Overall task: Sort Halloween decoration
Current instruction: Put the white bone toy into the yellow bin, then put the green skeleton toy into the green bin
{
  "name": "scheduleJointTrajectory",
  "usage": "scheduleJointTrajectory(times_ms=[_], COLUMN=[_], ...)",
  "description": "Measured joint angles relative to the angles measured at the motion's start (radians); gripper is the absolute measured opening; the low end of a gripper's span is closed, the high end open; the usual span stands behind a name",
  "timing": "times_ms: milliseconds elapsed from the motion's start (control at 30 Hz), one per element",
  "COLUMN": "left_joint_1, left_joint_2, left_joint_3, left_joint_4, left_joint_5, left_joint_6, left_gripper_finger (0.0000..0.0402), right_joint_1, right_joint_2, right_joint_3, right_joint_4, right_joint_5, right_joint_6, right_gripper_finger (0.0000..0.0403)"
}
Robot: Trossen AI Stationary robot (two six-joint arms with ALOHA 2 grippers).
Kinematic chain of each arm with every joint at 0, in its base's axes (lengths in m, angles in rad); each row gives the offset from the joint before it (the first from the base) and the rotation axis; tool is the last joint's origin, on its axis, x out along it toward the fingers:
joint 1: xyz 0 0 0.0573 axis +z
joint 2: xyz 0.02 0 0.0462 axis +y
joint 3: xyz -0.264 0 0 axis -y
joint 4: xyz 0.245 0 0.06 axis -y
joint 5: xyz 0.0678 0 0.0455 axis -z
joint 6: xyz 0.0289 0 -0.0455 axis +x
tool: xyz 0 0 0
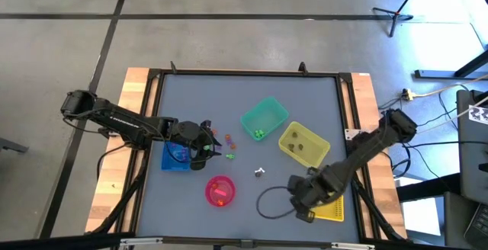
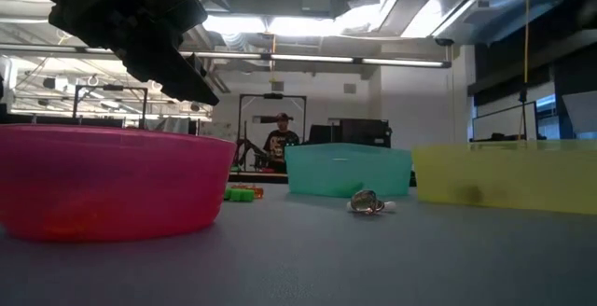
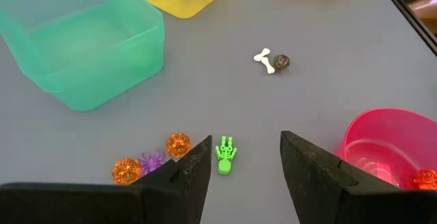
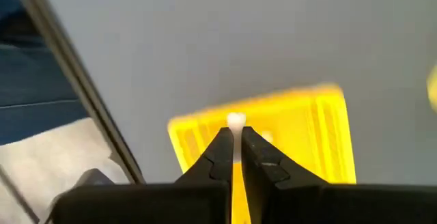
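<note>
The Halloween decoration is spread over the grey table. A green skeleton (image 3: 225, 154), two orange pumpkins (image 3: 177, 144) and a purple spider (image 3: 151, 161) lie just ahead of my left gripper (image 3: 246, 145). That gripper is open, held above the table by the blue bin (image 1: 177, 157), and touches nothing. A white bone (image 3: 263, 60) and a grey piece (image 3: 280, 62) lie farther toward the middle. Above a flat yellow ridged tray (image 4: 300, 135) near the table's right front corner, my right gripper (image 4: 235, 130) is shut on a tiny white trinket (image 4: 235, 121). My right gripper pinches the white trinket between its two fingertips, and the trinket's rounded end (image 4: 235, 119) sticks out past them. The fingers point steeply down from above. The trinket is lifted clear, above the yellow tray.
A green bin (image 1: 264, 119) and a yellow bin (image 1: 303, 145) stand right of centre. A pink bowl (image 1: 219, 190) holding orange pieces sits near the front. A black cable loop (image 1: 271, 203) lies beside my right gripper (image 1: 302, 207). A person stands in the room beyond the table (image 2: 280, 138).
</note>
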Motion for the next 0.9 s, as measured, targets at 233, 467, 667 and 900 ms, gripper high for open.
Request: scheduleJointTrajectory(times_ms=[233,467,667,900], left_joint_1=[0.000,0.000,0.000,0.000], left_joint_2=[0.000,0.000,0.000,0.000], left_joint_3=[0.000,0.000,0.000,0.000], left_joint_4=[0.000,0.000,0.001,0.001], left_joint_5=[0.000,0.002,0.003,0.000], left_joint_6=[0.000,0.000,0.000,0.000], left_gripper_finger=[0.0157,0.0157,0.0157,0.0157], right_joint_1=[0.116,0.156,0.152,0.153], right_joint_2=[0.008,0.008,0.008,0.008], right_joint_3=[0.000,0.000,0.000,0.000], right_joint_4=[-0.113,-0.115,-0.119,-0.130], right_joint_5=[0.005,0.005,0.005,0.005], right_joint_6=[0.257,0.315,0.315,0.315], right_gripper_finger=[0.0018,0.0038,0.0074,0.0139])
